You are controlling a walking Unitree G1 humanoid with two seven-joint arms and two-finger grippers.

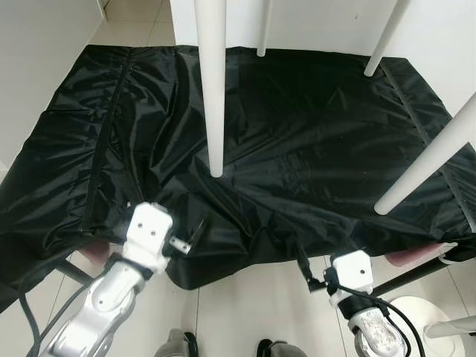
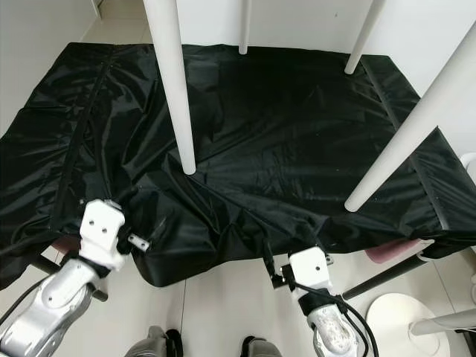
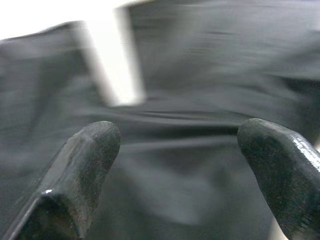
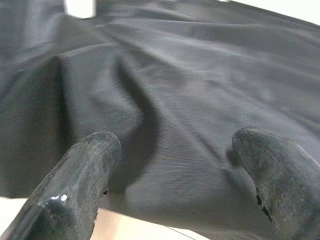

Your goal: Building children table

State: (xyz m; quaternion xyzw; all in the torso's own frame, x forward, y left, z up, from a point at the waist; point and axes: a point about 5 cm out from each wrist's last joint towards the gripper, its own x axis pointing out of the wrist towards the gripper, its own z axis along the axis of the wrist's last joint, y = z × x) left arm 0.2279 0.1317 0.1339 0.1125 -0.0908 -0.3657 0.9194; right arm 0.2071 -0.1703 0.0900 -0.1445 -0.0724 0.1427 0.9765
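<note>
With four tapered white table legs (image 1: 212, 89) standing upright on the crinkled black fabric sheet (image 1: 312, 134), both the left gripper (image 3: 182, 165) and right gripper (image 4: 185, 175) hover open-fingered at its near edge, likely next gripping the upturned table to flip it.

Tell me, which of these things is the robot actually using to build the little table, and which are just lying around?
Part of the job:
- four white table legs pointing up
- black fabric cover they stand on
- left claw, open, at the cover's near edge
- right claw, open, at that edge

Just lying about:
- white round base on the floor
- pink item under the cover
</note>
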